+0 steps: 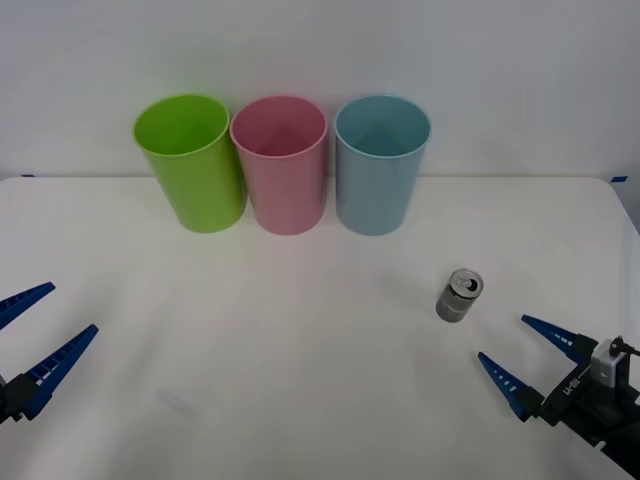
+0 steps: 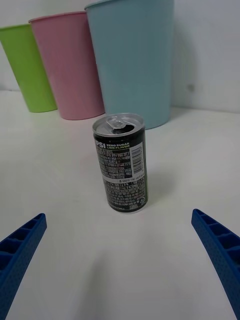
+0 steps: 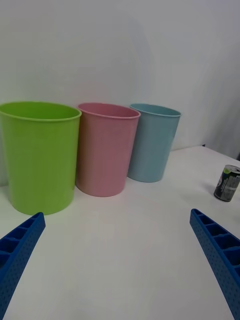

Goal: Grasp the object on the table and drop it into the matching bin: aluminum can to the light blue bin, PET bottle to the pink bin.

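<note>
While both arms are at the near edge of the table (image 1: 300,400), I've got the can (image 1: 459,295) standing upright on the right side, well in front of the blue bin (image 1: 381,165) and just ahead of my right gripper (image 1: 520,355). That gripper's ribbed blue fingers (image 2: 220,250) are spread wide with nothing between them, and the can sits a bit beyond the tips, roughly centred on the gap.

Up close the can is a short metal cylinder, black label wrap, shiny silver top with the pull-tab. I can read "PSI", "ZERO SUGAR" and "LIME FLAVOR" in green-ish print, plus a barcode and a block of tiny white text I can't make out.

Bins are smooth matte plastic, tapered like big cups with round rims, lined up at the far side of the table against the wall: green bin (image 1: 190,160), pink bin (image 1: 281,162), then blue, nearly touching each other.

Left gripper (image 1: 25,340) is over on the left side, fingers also spread apart, holding nothing. Tabletop is plain flat white.
</note>
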